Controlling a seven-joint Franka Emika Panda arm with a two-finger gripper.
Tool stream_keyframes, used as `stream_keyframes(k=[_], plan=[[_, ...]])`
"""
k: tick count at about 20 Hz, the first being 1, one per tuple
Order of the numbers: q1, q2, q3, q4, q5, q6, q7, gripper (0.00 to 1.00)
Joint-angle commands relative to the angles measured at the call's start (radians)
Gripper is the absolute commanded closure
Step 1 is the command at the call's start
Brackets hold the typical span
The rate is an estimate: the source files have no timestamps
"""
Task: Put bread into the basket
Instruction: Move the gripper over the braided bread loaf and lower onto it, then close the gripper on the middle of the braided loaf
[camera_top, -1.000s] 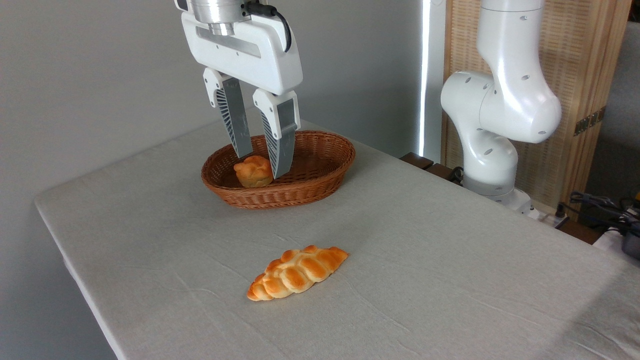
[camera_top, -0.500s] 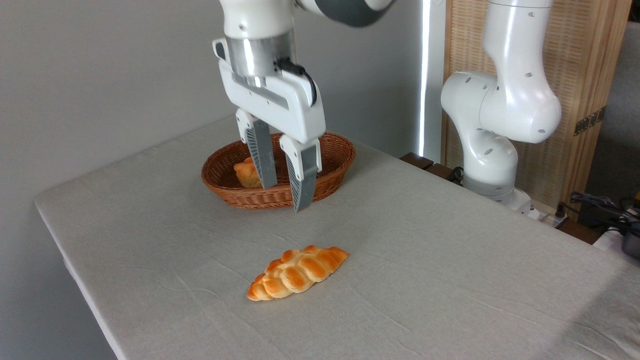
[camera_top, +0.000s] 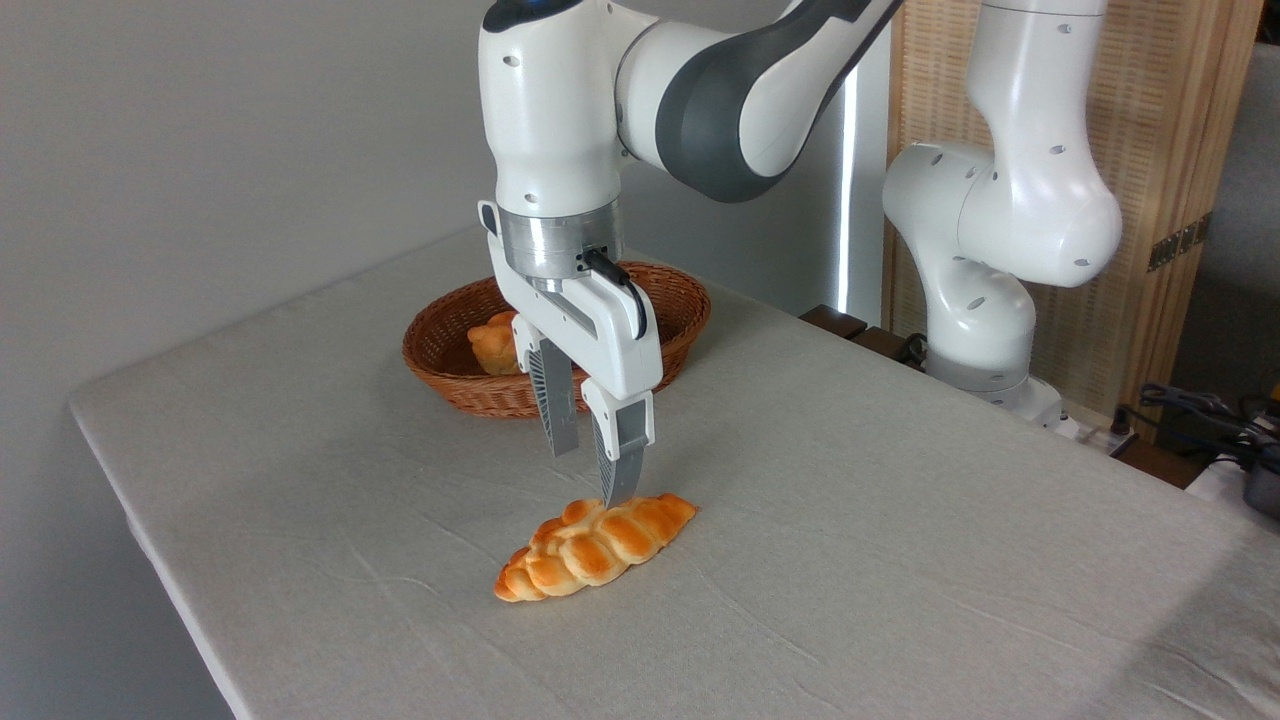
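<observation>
- Camera: I have the gripper (camera_top: 592, 478) poised just above the braided bread loaf (camera_top: 594, 546), its two fingers parted with a clear gap and nothing held.
- The nearer fingertip (camera_top: 619, 488) looks close to the loaf's top; I cannot tell if it touches.
- The loaf lies on the grey tablecloth (camera_top: 900, 560), well apart from the wicker basket (camera_top: 668, 305).
- A small round bun (camera_top: 492, 343) sits inside the basket.

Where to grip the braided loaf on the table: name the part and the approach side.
Grip the bread across its thick middle, coming straight down from above. It lies flat on the table, ends tapering, so the midsection probably gives the open gripper its most balanced hold.
</observation>
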Motion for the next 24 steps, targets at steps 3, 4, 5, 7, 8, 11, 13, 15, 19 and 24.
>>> stream_keyframes(k=[3,4,5,7,8,11,13,15,19,24], plan=[[-0.006,0.043,0.011,-0.050,0.000,0.103,0.035,0.00],[-0.006,0.048,0.011,-0.059,0.000,0.115,0.035,0.00],[-0.008,0.057,0.011,-0.059,0.000,0.117,0.035,0.00],[-0.008,0.071,0.011,-0.059,0.000,0.132,0.035,0.00],[-0.008,0.077,0.011,-0.059,0.000,0.140,0.035,0.00],[-0.010,0.085,0.010,-0.059,0.000,0.140,0.035,0.00],[-0.010,0.091,0.010,-0.059,0.000,0.140,0.035,0.00],[-0.010,0.097,0.010,-0.059,0.000,0.140,0.035,0.00],[-0.010,0.117,0.002,-0.059,0.000,0.142,0.035,0.04],[-0.013,0.141,-0.003,-0.062,-0.002,0.165,0.042,0.22]])
